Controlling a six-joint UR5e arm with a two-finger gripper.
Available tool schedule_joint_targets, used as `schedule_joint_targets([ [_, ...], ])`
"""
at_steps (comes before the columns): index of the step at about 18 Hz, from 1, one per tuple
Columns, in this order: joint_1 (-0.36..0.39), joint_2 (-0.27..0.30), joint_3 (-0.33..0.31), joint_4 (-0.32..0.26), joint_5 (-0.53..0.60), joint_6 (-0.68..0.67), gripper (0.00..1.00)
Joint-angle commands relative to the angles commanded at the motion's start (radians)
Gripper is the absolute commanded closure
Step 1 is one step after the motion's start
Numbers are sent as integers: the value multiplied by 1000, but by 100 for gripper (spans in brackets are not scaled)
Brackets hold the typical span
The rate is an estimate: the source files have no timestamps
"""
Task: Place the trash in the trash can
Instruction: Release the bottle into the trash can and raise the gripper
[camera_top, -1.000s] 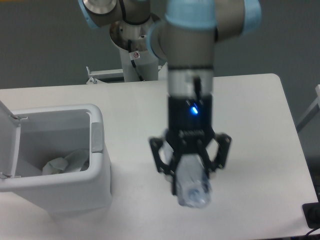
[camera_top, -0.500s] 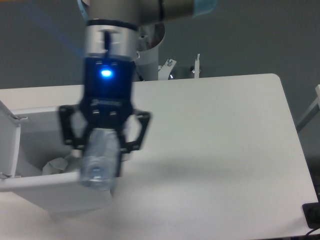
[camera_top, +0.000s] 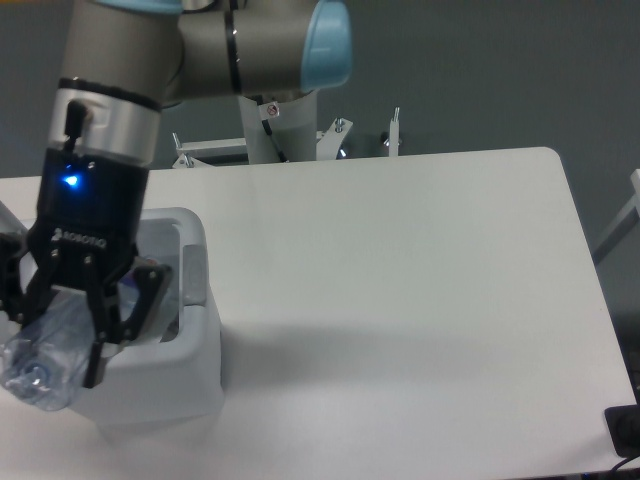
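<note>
Bottle: crushed clear plastic bottle is hanging cap-end down, over the trash can's front-left part.
Gripper: gripper is clamping its fingers on the bottle, blue light glowing on its body.
Trash can: white trash can is sitting at the table's left end; the arm is hiding most of its opening, so only a little wrapper is showing.
Change: a second ago the bottle was hanging over bare table right of the trash can; now it is above the bin.
Meaning: carrying seems nearly finished; letting go is looking like the remaining step.
</note>
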Motion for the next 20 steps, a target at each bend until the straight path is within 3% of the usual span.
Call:
schedule_joint_targets([
  [2, 0, 5, -37, 0, 2, 2, 39],
  [4, -3, 20, -52, 0, 2, 0, 32],
  [5, -3, 29, -58, 0, 2, -5, 24],
  [6, -3, 41, -72, -2, 3, 0, 6],
  [7, -3, 60, -91, -2, 3, 5, 0],
  [9, -3, 104, -115, -3, 2, -8, 0],
  [12, 23, 115, -111, -3, 8, -6, 0],
  [20, 302, 97, -111, -15, 14, 14, 0],
])
